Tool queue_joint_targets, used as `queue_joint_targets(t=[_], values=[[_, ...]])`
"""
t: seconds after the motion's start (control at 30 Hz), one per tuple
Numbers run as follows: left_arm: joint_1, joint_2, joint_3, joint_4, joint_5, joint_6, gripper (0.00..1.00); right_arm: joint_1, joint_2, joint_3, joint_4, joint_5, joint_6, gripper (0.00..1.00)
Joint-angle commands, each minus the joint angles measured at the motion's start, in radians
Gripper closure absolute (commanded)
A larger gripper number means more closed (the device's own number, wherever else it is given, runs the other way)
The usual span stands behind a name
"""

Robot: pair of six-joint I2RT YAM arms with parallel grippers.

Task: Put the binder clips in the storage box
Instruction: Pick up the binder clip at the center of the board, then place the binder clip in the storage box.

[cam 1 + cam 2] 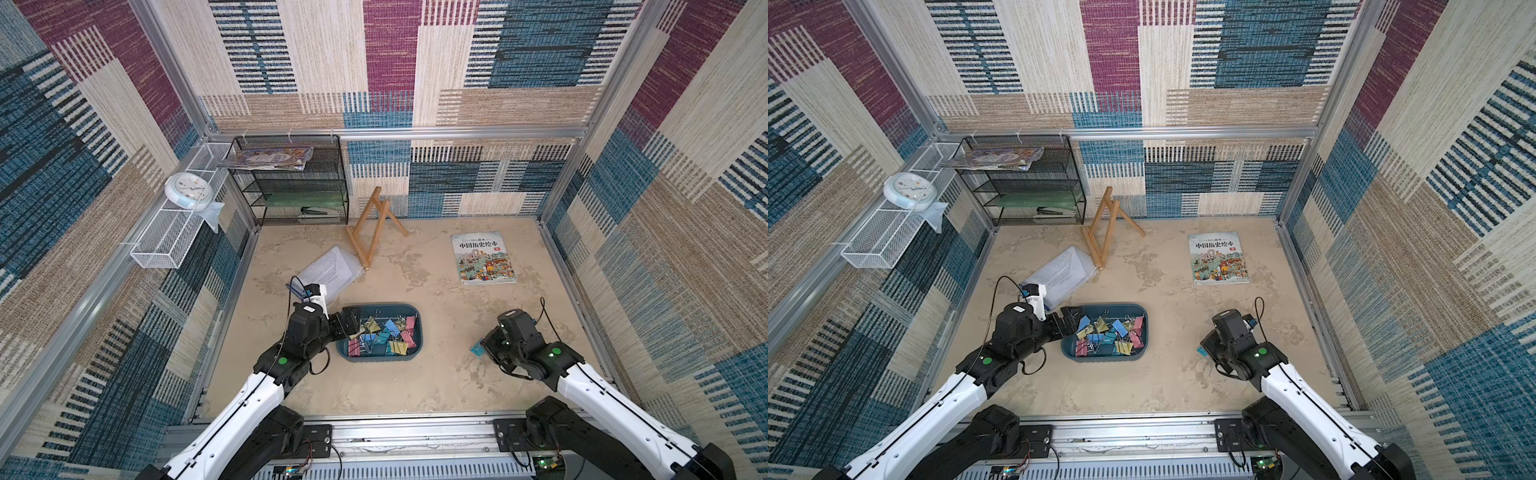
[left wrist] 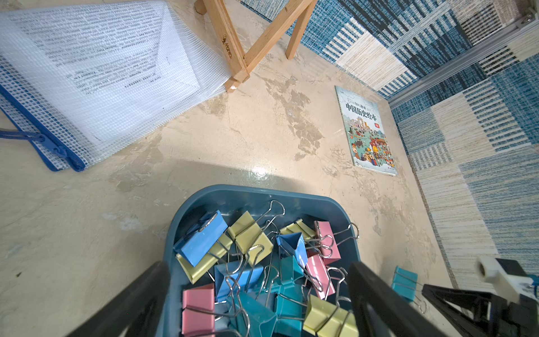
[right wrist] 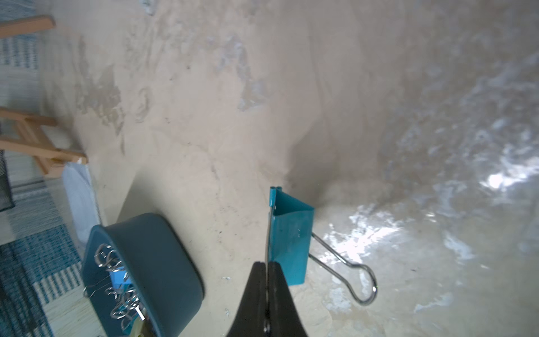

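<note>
The right gripper (image 3: 266, 264), jaws pinched together on one wire handle of a teal binder clip (image 3: 290, 242), sits low at the beige surface (image 1: 436, 386), well to the right of the storage box (image 1: 376, 358). The other binder clips (image 1: 382, 334) lie heaped inside the box, where the left gripper (image 2: 258, 265) hovers spread wide and empty over its left end.

Box (image 1: 376, 357) was dark teal-blue, clips (image 1: 380, 334) in it were pink, yellow, teal and blue with silver wire handles, lone clip (image 3: 290, 236) at its three o'clock was teal, table (image 1: 415, 386) was mottled beige, walls (image 1: 390, 50) were striped patchwork of blue, maroon and cream, rack (image 1: 299, 183) at eleven o'clock was black mesh, basket (image 1: 162, 245) was white mesh.
</note>
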Motion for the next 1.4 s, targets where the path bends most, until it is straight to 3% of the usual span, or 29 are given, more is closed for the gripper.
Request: queue_joint_targets(t=[0.0,0.23,0.47,0.87,1.37], values=[[0.001,0.001,0.008,0.023,0.007,0.005,0.01,0.007,-0.004,0.021,0.148,-0.08,-0.113,1.0],[0.001,-0.003,0.002,0.019,0.004,0.006,0.01,0.101,0.045,0.043,0.422,-0.213,-0.213,1.0],[0.001,-0.008,0.002,0.015,0.004,0.006,0.01,0.284,0.223,0.166,0.571,-0.248,-0.329,1.0],[0.001,-0.052,-0.003,-0.027,-0.021,0.02,0.01,0.54,0.601,0.52,0.375,-0.053,-0.516,1.0],[0.001,-0.207,-0.039,-0.072,-0.136,0.018,0.01,0.614,0.968,0.76,0.404,-0.134,-0.551,1.0]])
